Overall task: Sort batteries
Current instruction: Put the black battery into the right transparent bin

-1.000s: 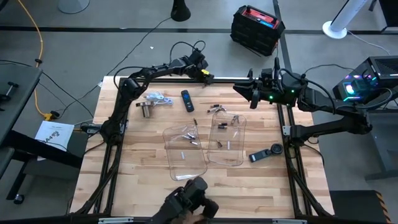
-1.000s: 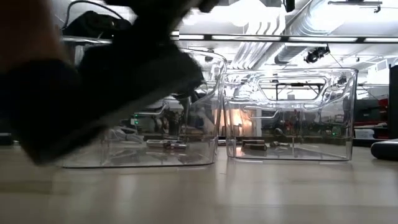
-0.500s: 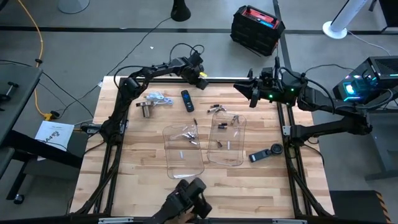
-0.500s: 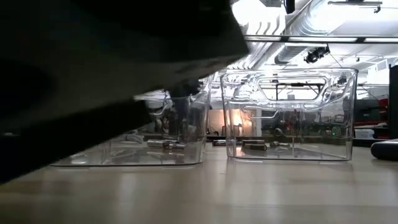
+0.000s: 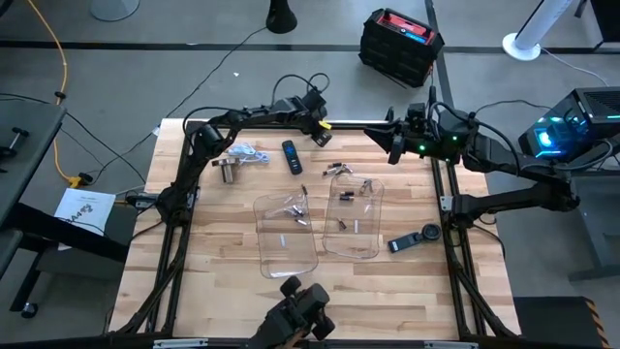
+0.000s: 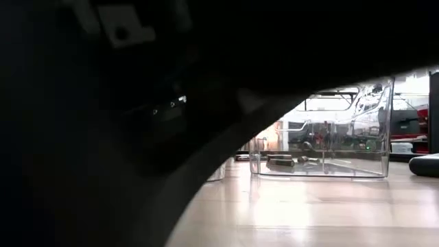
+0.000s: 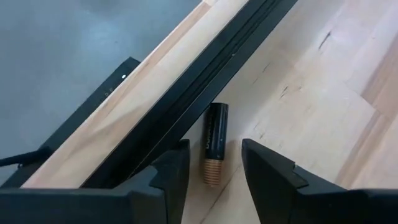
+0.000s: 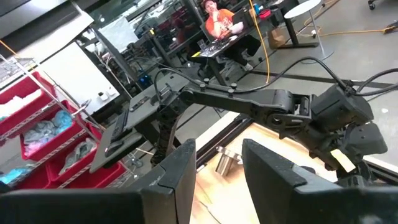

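Note:
My left gripper [image 5: 319,124] is open at the table's far edge. In the left wrist view its fingers [image 7: 171,169] stand on either side of one dark battery [image 7: 213,144] with a copper-coloured end, without touching it. That battery lies flat on the wood against the black frame rail [image 7: 186,106]. My right gripper [image 5: 391,142] is open above the far right of the table, apart from everything. More batteries lie loose [image 5: 337,169] behind two clear trays, and some lie inside the left tray [image 5: 287,237] and the right tray [image 5: 355,219]; the low view shows those in the right tray [image 6: 280,161].
A dark remote [image 5: 292,157] and a silvery metal cup with clutter [image 5: 229,170] lie on the far left. Another dark gadget [image 5: 415,239] lies right of the trays. A dark object [image 5: 295,318] at the near edge blocks most of the low view [image 6: 103,123]. A person sits far off [image 8: 217,15].
My left gripper has moved toward the table's right and slightly nearer, down along the far frame rail. The dark object at the near edge has shifted and now covers most of the low view, hiding the left tray there.

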Motion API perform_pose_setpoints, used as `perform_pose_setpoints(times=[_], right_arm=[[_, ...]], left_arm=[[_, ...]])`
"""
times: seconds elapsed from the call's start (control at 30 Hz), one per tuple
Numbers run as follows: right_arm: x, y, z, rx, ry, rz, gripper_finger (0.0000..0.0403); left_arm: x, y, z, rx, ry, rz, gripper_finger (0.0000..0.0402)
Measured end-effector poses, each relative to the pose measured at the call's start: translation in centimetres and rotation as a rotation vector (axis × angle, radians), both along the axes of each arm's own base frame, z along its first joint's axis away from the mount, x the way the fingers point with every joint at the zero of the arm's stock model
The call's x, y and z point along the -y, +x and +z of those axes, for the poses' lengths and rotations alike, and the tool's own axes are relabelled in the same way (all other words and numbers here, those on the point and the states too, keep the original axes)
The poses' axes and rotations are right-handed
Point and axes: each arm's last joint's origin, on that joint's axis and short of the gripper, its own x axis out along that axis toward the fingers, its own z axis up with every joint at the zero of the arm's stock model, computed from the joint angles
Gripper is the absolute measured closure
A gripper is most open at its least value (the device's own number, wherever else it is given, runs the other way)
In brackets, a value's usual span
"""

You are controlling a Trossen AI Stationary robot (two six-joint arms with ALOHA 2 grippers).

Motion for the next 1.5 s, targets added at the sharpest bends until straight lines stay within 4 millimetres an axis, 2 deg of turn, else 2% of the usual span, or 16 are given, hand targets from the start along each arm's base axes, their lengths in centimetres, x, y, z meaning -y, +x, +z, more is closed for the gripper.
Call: perform_pose_setpoints(times=[0.1,0.23,0.27,0.57,0.73,0.9,1.03,1.17,1.27,1.33,1.5], right_arm=[[0.0,0.0,0.0,0.000,0.000,0.000,0.0277],[0.0,0.0,0.0,0.003,0.007,0.000,0.0277],[0.0,0.0,0.0,0.004,0.011,-0.001,0.0277],[0.0,0.0,0.0,0.003,0.009,-0.001,0.0277],[0.0,0.0,0.0,-0.002,-0.007,0.001,0.0277],[0.0,0.0,0.0,-0.002,-0.008,0.001,0.0277],[0.0,0.0,0.0,-0.001,-0.008,0.001,0.0277],[0.0,0.0,0.0,0.003,0.001,0.000,0.0277],[0.0,0.0,0.0,0.009,0.018,-0.001,0.0277],[0.0,0.0,0.0,0.013,0.025,-0.002,0.0277],[0.0,0.0,0.1,0.021,0.033,-0.004,0.0277]], left_arm=[[0.1,0.0,0.0,-0.028,0.034,-0.005,0.0294],[0.1,0.0,-0.1,-0.049,0.056,-0.030,0.0376],[0.1,0.1,0.0,-0.051,0.059,-0.030,0.0385],[-0.3,-1.2,0.5,-0.067,-0.029,0.028,0.0398],[-0.9,-2.4,2.0,-0.028,-0.078,0.007,0.0398],[-0.6,-2.4,4.5,0.032,-0.057,-0.057,0.0399],[0.1,-2.1,3.9,-0.015,-0.046,-0.162,0.0400],[0.7,-1.1,4.0,-0.072,0.088,-0.197,0.0401],[0.8,-0.4,3.2,-0.113,0.162,-0.204,0.0401],[0.8,-0.3,2.6,-0.110,0.146,-0.202,0.0401],[0.0,-0.7,2.5,-0.042,0.090,-0.101,0.0401]])
